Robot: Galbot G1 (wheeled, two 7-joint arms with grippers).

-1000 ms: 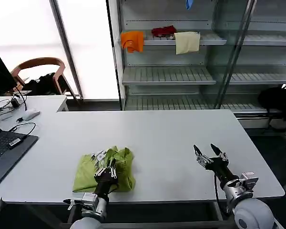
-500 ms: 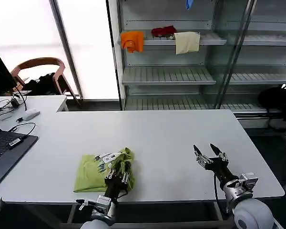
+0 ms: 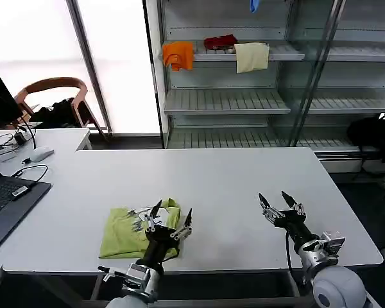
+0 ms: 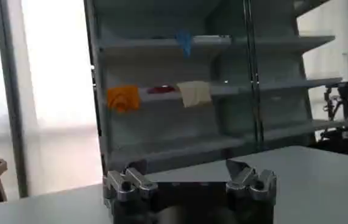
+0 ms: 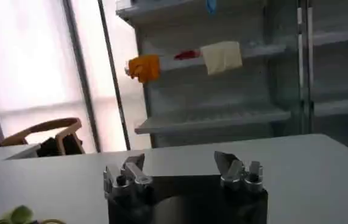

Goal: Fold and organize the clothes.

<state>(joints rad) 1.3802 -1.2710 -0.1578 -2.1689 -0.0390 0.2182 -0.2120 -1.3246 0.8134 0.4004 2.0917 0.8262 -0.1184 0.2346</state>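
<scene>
T-shirt [image 3: 123, 232] lies folded on white table [image 3: 231, 186].

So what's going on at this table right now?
A two-armed robot is working on a lime green T-shirt, which lies folded into a compact bundle near the front of the white table. The left hand hovers open at the shirt's right edge, holding nothing. The right hand waits open over bare table farther right. Other cloths hang on the shelf behind.
</scene>
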